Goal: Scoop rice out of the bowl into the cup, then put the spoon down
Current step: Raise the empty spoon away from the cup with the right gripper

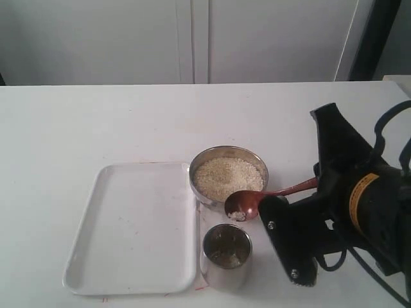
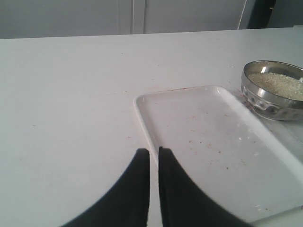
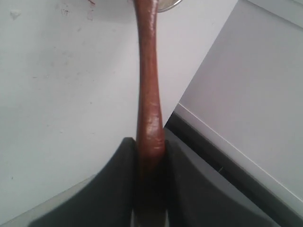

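Note:
The steel bowl [image 1: 204, 163] holds a bed of rice [image 1: 226, 178] at the table's middle. The steel cup [image 1: 226, 255] stands just in front of it, with its inside reflective and hard to read. My right gripper [image 1: 316, 186] is shut on the handle end of the wooden spoon [image 1: 243, 204]. The spoon's head hangs over the bowl's near rim, above and behind the cup, with a few grains at its lower edge. In the right wrist view the spoon [image 3: 149, 94] runs straight out from the right gripper [image 3: 150, 144]. The left gripper [image 2: 154, 152] is slightly open and holds nothing, above the tray's corner.
A white rectangular tray [image 1: 135, 224] lies left of the bowl and cup, almost touching them. The left wrist view shows the tray [image 2: 213, 137] with the bowl [image 2: 265, 104] and rice [image 2: 279, 85] past its far corner. The table's back edge meets a pale wall.

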